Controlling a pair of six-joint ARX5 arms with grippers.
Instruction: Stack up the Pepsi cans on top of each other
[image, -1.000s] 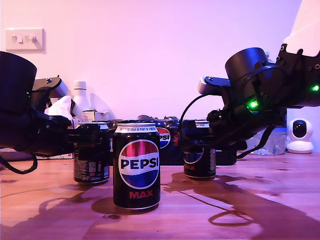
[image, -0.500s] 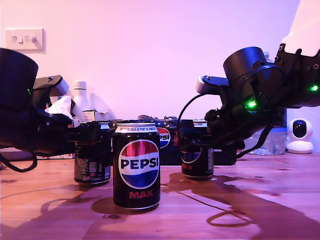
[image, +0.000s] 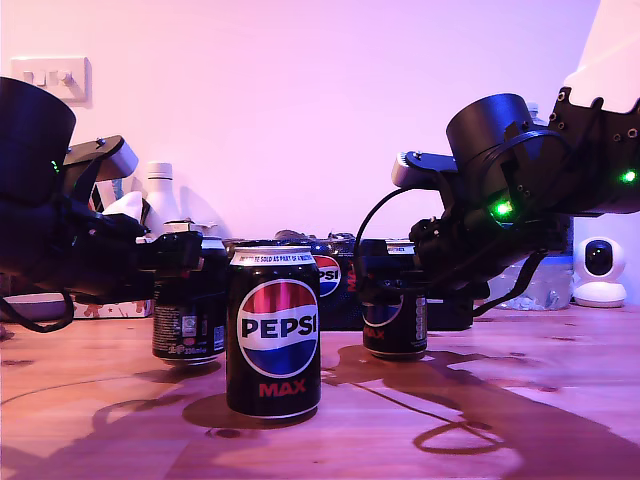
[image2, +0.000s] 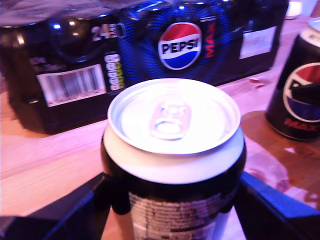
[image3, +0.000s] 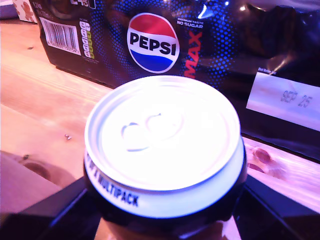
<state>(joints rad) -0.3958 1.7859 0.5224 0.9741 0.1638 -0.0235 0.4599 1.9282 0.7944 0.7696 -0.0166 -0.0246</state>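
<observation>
My first gripper (image2: 172, 210): jaws clamped on the body of the held can (image2: 172, 120), fingers on either side below the rim, can upright, pull-tab lid facing the wrist camera. My second gripper (image3: 165, 212): same hold on the other can (image3: 162, 135), also upright.

Both held cans sit low, bases at or just off the table (image: 520, 420); can't tell which.

The free can (image: 273, 330) stands upright between them, nearer the exterior camera, with nothing on its lid. In the exterior view it overlaps my first gripper's can, while my second gripper's can stands apart on that view's right. So my first arm looks nearer, though depth is hard to judge.

Key relation: the target lid is above both held bases, so my call is lift clear of the rim, then cross and keep the axes vertical. The multipack (image2: 75, 60) is behind, out of the path.
</observation>
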